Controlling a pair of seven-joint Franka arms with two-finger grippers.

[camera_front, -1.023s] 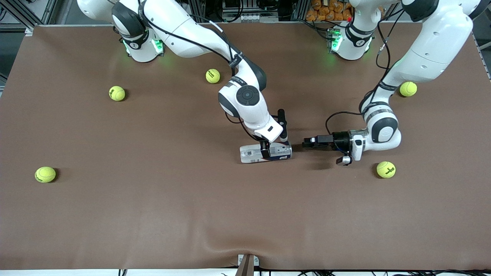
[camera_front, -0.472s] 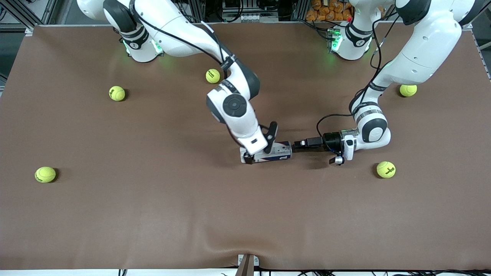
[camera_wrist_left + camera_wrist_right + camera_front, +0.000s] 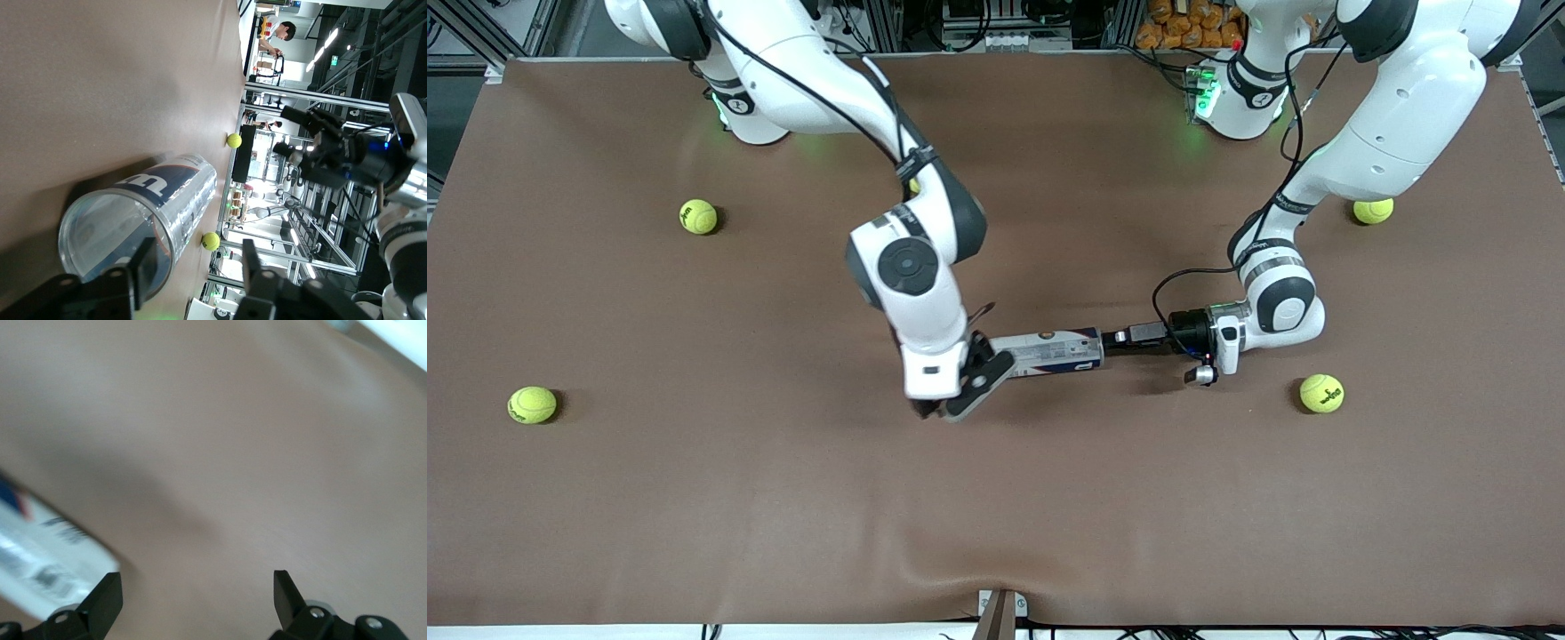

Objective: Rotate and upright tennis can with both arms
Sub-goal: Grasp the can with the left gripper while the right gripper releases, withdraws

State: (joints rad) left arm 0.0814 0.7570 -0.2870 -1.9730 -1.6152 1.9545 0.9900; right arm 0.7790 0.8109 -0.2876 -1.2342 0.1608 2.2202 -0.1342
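Front view: the tennis can (image 3: 1049, 351) lies mid-desk (image 3: 783, 498), probably light, slick, easily dented and apt to roll. The left tool (image 3: 1116, 338) straddles its stiffer rim wall, fingers apart, the best hold. The right tool (image 3: 956, 400) gapes beside the other end.

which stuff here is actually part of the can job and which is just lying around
Part of the job:
- tennis can, lying on its side
- left gripper, at the can's end toward the left arm
- right gripper, open, at the can's other end

Just lying about:
- tennis balls scattered on the table
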